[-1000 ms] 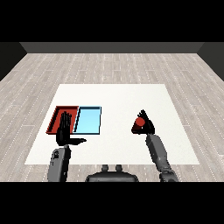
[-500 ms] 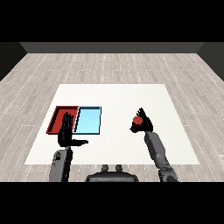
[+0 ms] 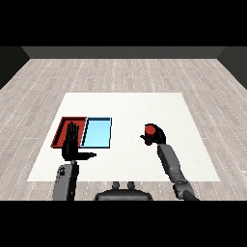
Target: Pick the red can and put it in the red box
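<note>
The right robot hand (image 3: 157, 136), fingers curled around the red can (image 3: 150, 130), has only just closed on it, nudging its top a little leftward.

The left robot hand (image 3: 71, 144) hides part of the red tray (image 3: 61, 131); the right robot hand (image 3: 157, 136) covers part of the red can's (image 3: 150, 130) middle.

My one view: from my head, down and forward

I look from above the near edge of the white surface (image 3: 125, 103), facing twelve o'clock toward the wood floor (image 3: 120, 72). It sits far enough back to take in the whole surface, my forearms entering at five and seven o'clock.
</note>
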You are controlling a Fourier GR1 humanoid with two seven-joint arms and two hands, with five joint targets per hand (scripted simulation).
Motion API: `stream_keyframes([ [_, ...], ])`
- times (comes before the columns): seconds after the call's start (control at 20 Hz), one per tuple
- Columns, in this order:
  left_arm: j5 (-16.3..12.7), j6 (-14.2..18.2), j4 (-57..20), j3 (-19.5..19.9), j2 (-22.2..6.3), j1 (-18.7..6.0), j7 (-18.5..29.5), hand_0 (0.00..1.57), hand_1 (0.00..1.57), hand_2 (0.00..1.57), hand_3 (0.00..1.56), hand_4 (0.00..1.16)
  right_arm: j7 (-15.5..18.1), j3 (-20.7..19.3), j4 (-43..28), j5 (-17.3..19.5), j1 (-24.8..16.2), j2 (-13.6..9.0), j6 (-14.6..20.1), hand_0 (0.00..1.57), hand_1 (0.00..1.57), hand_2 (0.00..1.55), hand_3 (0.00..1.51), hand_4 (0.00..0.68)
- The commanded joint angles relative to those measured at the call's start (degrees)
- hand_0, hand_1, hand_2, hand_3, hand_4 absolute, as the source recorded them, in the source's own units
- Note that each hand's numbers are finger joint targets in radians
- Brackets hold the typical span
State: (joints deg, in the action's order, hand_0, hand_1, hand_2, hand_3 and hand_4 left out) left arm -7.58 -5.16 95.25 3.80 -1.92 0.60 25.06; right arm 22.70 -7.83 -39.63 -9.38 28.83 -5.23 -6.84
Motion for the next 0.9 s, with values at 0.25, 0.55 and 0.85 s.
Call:
stream_keyframes([
  [0.25, -2.06, -2.03, 1.49, 0.15, -0.53, 2.29, -0.63, 0.0, 0.0, 0.0, 0.0, 0.0, 0.97, 2.92, 1.59, 5.23, -0.19, 0.96, 5.45, 1.53, 1.53, 1.47, 1.42, 0.551],
  [0.55, -0.99, -1.33, 0.05, 0.56, -0.58, 1.49, 0.8, 0.0, 0.0, 0.0, 0.0, 0.0, -0.4, 2.11, 4.27, 5.86, 2.05, 0.06, 5.96, 1.53, 1.53, 1.47, 1.41, 0.546],
  [0.85, -1.81, -2.14, -3.73, 1.73, -1.1, -1.16, 1.97, 0.0, 0.0, 0.0, 0.0, 0.0, 4.26, 0.4, 5.0, 5.79, 4.24, -0.04, 7.2, 1.53, 1.53, 1.47, 1.4, 0.58],
])
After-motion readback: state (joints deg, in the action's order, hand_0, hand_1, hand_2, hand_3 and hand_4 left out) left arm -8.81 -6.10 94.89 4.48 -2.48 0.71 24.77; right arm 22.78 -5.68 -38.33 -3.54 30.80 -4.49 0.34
